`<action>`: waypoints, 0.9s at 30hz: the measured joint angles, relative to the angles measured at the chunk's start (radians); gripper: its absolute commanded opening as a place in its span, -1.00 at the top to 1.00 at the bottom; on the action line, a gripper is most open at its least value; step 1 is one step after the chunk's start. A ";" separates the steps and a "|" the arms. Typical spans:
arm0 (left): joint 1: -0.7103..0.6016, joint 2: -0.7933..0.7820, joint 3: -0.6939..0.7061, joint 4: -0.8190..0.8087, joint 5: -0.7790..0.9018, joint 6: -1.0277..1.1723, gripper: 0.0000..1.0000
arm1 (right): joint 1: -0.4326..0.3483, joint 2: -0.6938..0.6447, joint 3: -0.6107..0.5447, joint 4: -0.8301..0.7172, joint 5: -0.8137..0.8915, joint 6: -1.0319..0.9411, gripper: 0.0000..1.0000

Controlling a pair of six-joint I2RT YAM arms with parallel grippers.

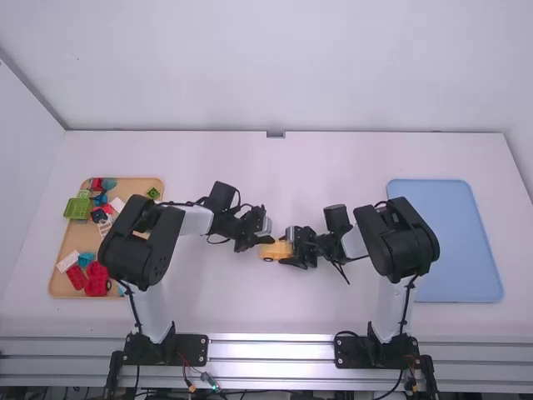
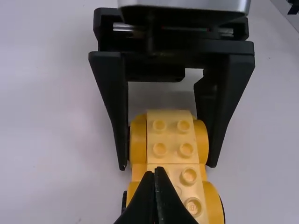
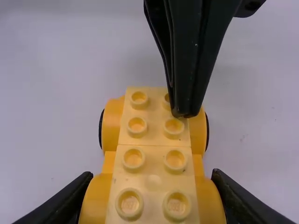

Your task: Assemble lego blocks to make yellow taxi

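Near the middle of the table, my left gripper (image 1: 261, 238) is over one end of the yellow car body (image 1: 271, 251), while my right gripper (image 1: 291, 250) is at the other end. In the left wrist view, the left gripper (image 2: 156, 171) is shut, its tips together above the studs of the yellow car body (image 2: 173, 144). The right gripper (image 2: 163, 140) stands across the far end, one finger on each side. From the right wrist, the right gripper (image 3: 152, 186) is shut on the sides of the car body (image 3: 154, 154), whose dark wheels show beyond.
At the left, a wooden tray (image 1: 60, 250) holds several loose blocks, among them a green piece (image 1: 77, 208) and a red piece (image 1: 97, 279). A blue tray (image 1: 458, 242) lies at the right, beyond the right arm.
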 measured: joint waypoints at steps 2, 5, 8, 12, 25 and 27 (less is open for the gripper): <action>0.002 -0.013 0.009 -0.039 -0.017 -0.005 0.97 | 0.000 0.000 0.000 0.003 -0.003 0.002 -0.25; 0.023 -0.052 0.022 -0.117 -0.044 -0.006 0.97 | 0.000 0.000 0.000 0.003 0.006 0.006 -0.25; 0.067 -0.129 0.039 -0.200 -0.063 -0.011 0.17 | -0.006 0.000 0.011 0.007 0.029 0.010 -0.25; 0.145 -0.259 0.107 -0.263 -0.106 -0.066 -0.98 | -0.008 0.000 0.015 0.007 0.040 0.005 -0.29; 0.327 -0.381 0.166 -0.282 -0.223 -0.348 -0.98 | -0.019 0.000 0.035 -0.023 0.079 -0.003 -0.82; 0.343 -0.381 0.166 -0.283 -0.226 -0.373 -0.98 | -0.025 0.000 0.051 -0.041 0.085 0.001 -0.98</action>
